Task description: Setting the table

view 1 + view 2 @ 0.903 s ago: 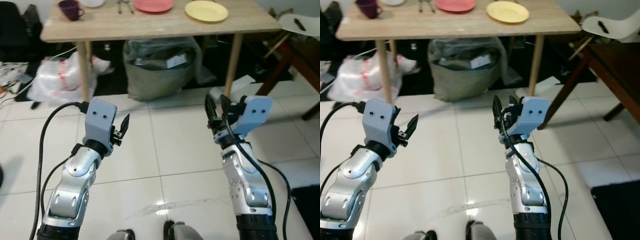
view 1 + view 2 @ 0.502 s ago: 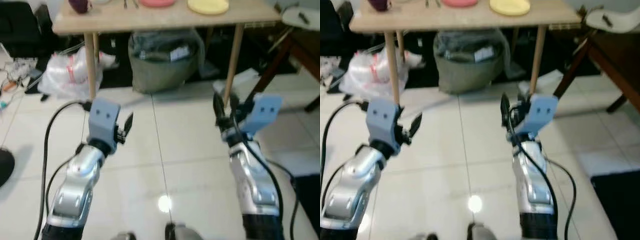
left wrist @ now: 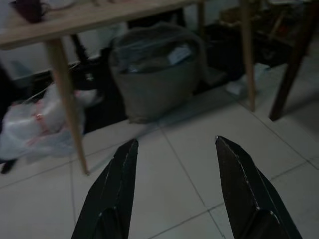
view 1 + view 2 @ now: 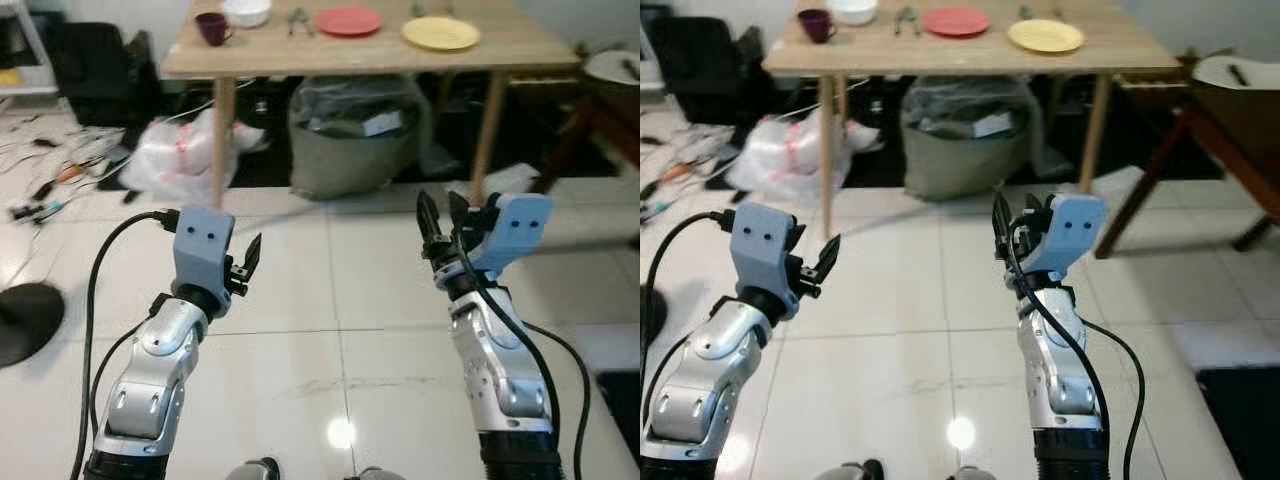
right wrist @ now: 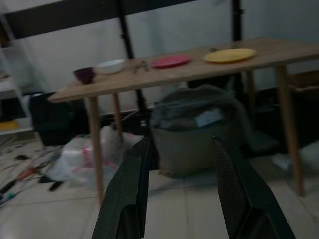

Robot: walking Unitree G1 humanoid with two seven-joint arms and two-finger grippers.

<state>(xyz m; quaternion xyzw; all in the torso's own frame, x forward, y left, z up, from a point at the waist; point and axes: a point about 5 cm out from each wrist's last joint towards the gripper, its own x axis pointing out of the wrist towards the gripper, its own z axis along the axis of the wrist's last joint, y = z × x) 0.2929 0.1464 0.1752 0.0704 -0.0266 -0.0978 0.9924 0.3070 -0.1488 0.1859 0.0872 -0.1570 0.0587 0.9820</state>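
2 empty grippers, left (image 4: 250, 258) and right (image 4: 438, 216), are raised before me with fingers spread wide, ready for a pick. I judge I am backing away: the table (image 4: 300, 55) stands well ahead, bearing mug (image 4: 211, 27), bowl (image 4: 246, 11), pink plate (image 4: 347, 21) and yellow plate (image 4: 440, 33)

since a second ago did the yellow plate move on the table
No. The yellow plate still sits near the table's right end, right of the pink plate; the whole view shifted, so the camera moved.
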